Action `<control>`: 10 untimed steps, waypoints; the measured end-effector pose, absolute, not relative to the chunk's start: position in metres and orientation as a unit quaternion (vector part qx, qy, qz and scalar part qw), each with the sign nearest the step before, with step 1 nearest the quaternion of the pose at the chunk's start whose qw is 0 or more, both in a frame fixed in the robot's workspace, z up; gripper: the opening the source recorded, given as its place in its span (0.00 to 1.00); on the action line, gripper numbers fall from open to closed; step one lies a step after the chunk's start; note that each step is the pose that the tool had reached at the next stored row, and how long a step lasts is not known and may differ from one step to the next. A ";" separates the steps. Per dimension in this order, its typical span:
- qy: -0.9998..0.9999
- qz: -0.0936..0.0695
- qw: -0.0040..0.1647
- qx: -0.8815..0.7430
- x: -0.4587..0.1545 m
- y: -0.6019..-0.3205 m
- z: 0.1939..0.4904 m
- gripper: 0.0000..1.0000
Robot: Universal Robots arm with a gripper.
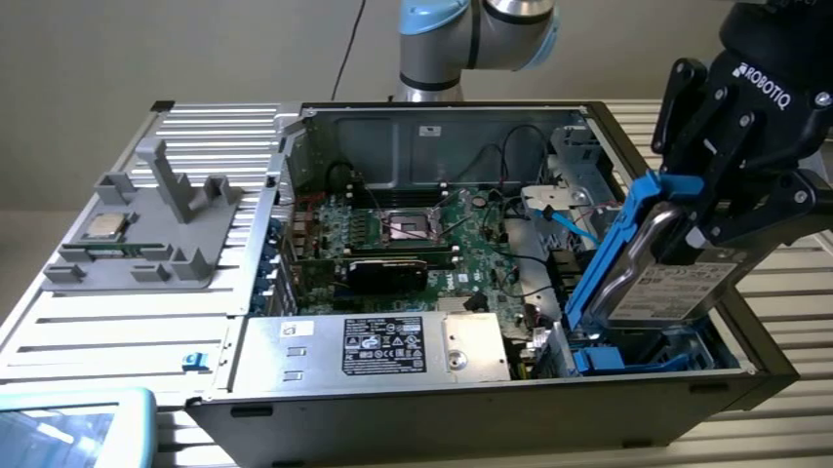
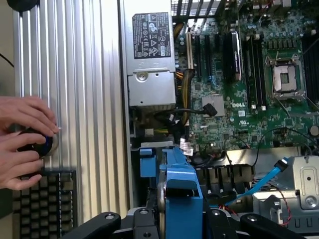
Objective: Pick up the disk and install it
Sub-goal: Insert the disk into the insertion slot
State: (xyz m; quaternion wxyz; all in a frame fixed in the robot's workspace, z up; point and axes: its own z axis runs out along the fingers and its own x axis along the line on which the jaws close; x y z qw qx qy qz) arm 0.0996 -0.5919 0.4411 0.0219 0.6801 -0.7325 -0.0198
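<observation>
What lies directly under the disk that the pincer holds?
Under the tilted disk, blue plastic bay parts sit in the computer case's corner. The bay's floor is hidden by the disk's lower end.

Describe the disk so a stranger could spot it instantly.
Over the open computer case, at the exterior view's right end, the black claw grips the disk, tilted. Blue side rails and a white label separate it from the black-labelled silver power supply.

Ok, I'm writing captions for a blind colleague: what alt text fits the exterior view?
The gripper holds the disk, a silver hard drive in blue rails, tilted over the blue bay of an open computer case at the exterior view's right. Its motherboard is exposed.
</observation>
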 end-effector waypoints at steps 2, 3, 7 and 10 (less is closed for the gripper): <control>-0.730 -0.019 0.022 0.683 0.100 -0.592 0.441 0.37; -0.729 -0.019 0.022 0.683 0.100 -0.592 0.441 0.37; -0.729 -0.019 0.022 0.684 0.100 -0.592 0.441 0.37; -0.728 -0.019 0.021 0.684 0.099 -0.592 0.440 0.37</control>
